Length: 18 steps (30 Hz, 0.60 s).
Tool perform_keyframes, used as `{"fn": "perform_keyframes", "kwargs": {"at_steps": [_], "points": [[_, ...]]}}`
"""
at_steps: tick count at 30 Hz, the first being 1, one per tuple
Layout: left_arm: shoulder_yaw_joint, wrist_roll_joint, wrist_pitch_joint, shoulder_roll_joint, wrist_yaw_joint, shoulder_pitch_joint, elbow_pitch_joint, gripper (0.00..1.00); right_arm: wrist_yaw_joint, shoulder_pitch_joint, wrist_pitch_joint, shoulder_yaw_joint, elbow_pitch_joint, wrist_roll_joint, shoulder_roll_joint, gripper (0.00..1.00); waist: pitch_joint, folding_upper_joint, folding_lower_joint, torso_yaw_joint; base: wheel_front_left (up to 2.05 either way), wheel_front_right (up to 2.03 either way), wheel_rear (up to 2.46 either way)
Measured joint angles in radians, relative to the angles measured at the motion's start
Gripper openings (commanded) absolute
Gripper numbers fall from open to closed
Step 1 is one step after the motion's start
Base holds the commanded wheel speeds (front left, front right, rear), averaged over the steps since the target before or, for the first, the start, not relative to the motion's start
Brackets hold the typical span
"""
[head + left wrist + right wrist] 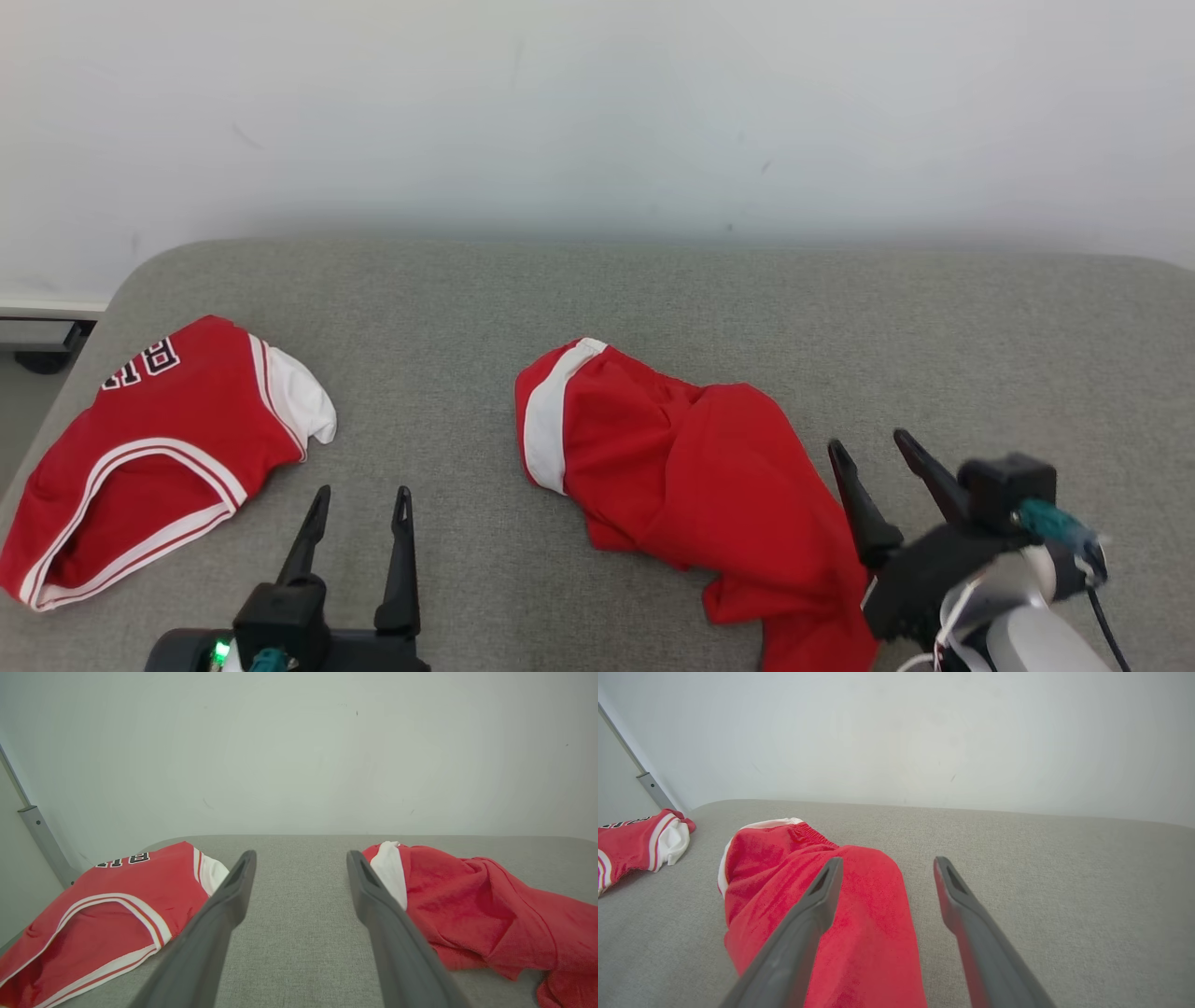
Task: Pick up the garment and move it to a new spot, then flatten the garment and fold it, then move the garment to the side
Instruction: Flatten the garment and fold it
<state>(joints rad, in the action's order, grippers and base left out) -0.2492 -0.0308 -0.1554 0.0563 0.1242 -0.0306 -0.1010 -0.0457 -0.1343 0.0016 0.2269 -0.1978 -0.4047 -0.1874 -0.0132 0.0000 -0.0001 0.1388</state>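
Left pincer: low at the near edge, long dark fingers spread, empty, pointing across the bare grey surface.
Right pincer: angled leftward, fingers spread, empty, at the shorts' right edge; one finger over cloth, the other over bare surface.
Shorts: red, soft napped knit, white waistband, crumpled mid-surface.
Jersey: red, white-trimmed, black lettering, far left.
Surface: woven grey fabric, rounded corners.

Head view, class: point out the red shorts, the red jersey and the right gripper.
red shorts (pixel 653 448), head view, crumpled red middle.
red jersey (pixel 187 401), head view, red panel below the lettering.
right gripper (pixel 867 441), head view, midway between its fingertips.
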Motion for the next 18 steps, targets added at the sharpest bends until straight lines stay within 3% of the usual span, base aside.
{"fn": "perform_keyframes", "kwargs": {"at_steps": [8, 18], "points": [[-0.050, 0.000, 0.025, -0.002, 0.000, -0.017, 0.012, 1.00, 0.068, -0.165, 0.079, 0.044, -0.089, -0.030, 0.018, 1.00, 0.000, 0.0000, 0.0000, 0.044, 0.00, 0.00, 0.00], [-0.054, -0.003, 0.044, -0.005, 0.000, -0.016, 0.022, 1.00, 0.108, -0.236, 0.248, 0.116, -0.294, -0.053, 0.044, 1.00, 0.003, 0.0000, 0.0001, 0.104, 0.00, 0.00, 0.00]]}}
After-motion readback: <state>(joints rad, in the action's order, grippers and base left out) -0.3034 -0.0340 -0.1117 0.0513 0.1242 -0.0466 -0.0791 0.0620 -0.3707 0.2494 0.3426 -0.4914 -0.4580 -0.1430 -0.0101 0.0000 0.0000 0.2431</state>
